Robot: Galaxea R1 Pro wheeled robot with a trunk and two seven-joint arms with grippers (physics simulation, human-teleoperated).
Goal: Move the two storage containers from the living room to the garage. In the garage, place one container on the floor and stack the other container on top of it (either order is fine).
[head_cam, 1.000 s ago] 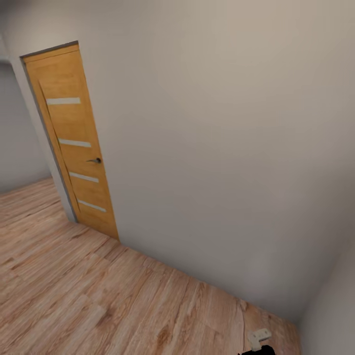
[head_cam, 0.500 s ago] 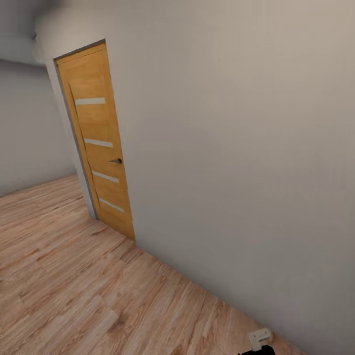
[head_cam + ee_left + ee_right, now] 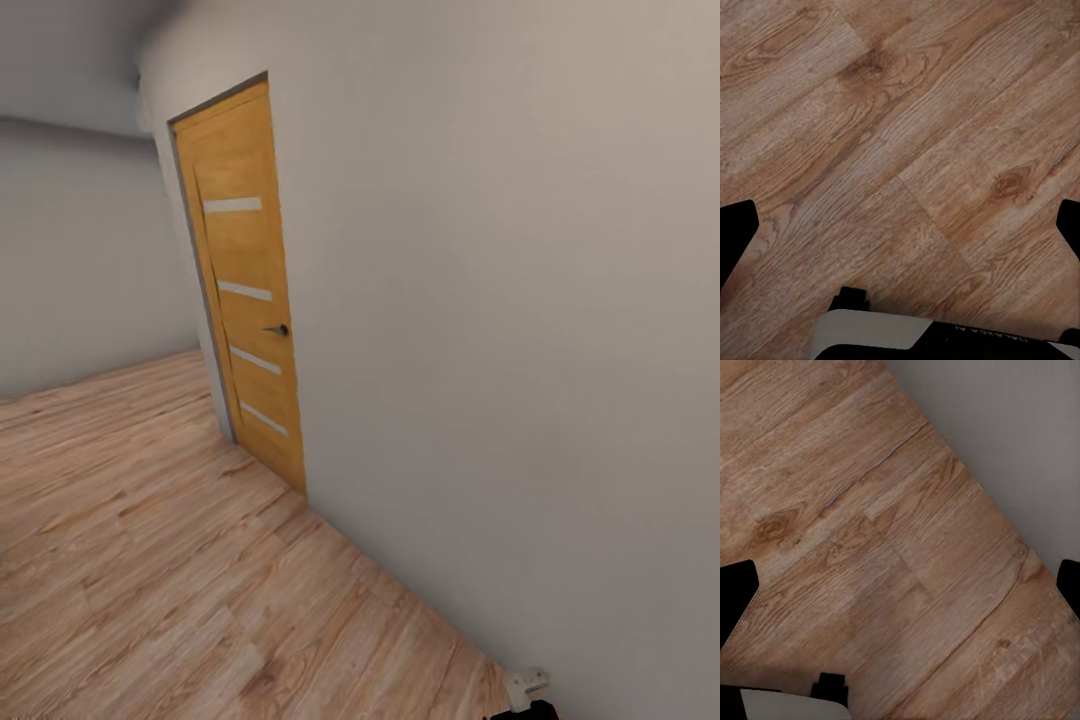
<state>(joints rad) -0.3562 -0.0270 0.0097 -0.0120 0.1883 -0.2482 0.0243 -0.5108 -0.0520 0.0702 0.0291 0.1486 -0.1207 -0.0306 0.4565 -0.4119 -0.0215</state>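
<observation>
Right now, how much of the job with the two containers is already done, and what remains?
Nothing looks done. The head view shows a closed wooden door in a beige wall and light wood-plank floor, so this is no garage. In hand: nothing; the left gripper and the right gripper are open with bare planks between the fingers. Left: find both bins, carry them to the garage, stack them.
</observation>
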